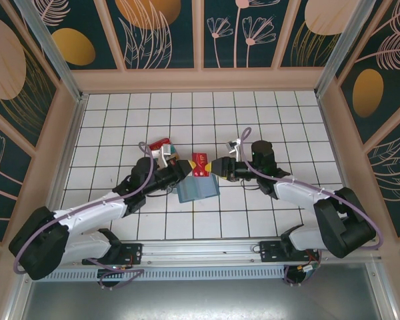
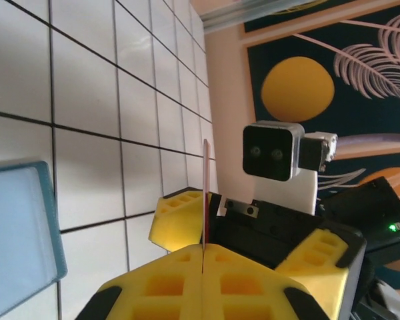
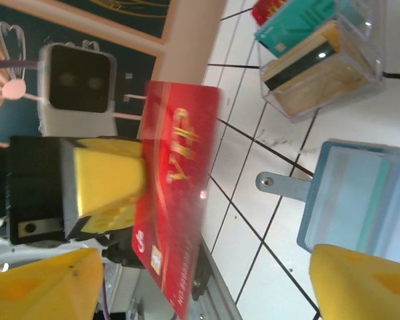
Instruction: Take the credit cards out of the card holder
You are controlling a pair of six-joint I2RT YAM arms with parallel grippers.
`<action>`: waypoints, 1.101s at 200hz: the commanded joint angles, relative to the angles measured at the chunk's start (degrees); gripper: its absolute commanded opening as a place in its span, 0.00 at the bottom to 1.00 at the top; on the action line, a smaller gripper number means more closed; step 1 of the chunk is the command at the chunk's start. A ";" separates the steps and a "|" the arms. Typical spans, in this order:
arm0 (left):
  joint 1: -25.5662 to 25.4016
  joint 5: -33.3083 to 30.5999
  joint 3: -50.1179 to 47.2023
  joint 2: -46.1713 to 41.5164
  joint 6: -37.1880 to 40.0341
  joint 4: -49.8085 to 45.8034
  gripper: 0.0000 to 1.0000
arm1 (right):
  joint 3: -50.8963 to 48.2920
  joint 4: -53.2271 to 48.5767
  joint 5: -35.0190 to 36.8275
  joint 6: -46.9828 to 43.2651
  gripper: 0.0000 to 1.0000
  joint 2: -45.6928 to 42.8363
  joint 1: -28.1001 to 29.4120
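Yellow fingers of the left gripper are clamped on one edge of a red credit card. Directly opposite, the right gripper is spread wide at the card's far edge. Below both fingertips, the card holder is laid open on the tiles.

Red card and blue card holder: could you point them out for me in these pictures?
Red card point(image 3: 180, 187): right wrist view, middle of its printed face.
Card holder point(image 1: 197, 190): top view, middle of its blue cover.
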 commanded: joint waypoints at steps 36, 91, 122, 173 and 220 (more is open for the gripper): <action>0.77 -21.40 17.69 -1.43 27.95 -39.55 0.00 | 3.05 -5.92 3.11 -4.87 0.92 -1.93 -1.27; 2.13 -33.12 30.90 6.78 54.78 -54.96 0.00 | 3.65 -6.68 3.57 -5.47 0.93 -2.20 -1.97; 3.59 -34.55 32.86 9.30 72.00 -55.70 0.00 | 3.84 -7.35 3.38 -6.06 0.99 -2.52 -2.86; 6.89 -36.17 33.24 12.60 92.12 -55.93 0.00 | 4.19 -8.66 3.91 -7.15 0.99 -4.24 -3.13; 11.15 -33.49 34.17 16.21 100.30 -52.41 0.00 | 5.33 -10.15 3.13 -7.99 0.99 -3.36 -3.66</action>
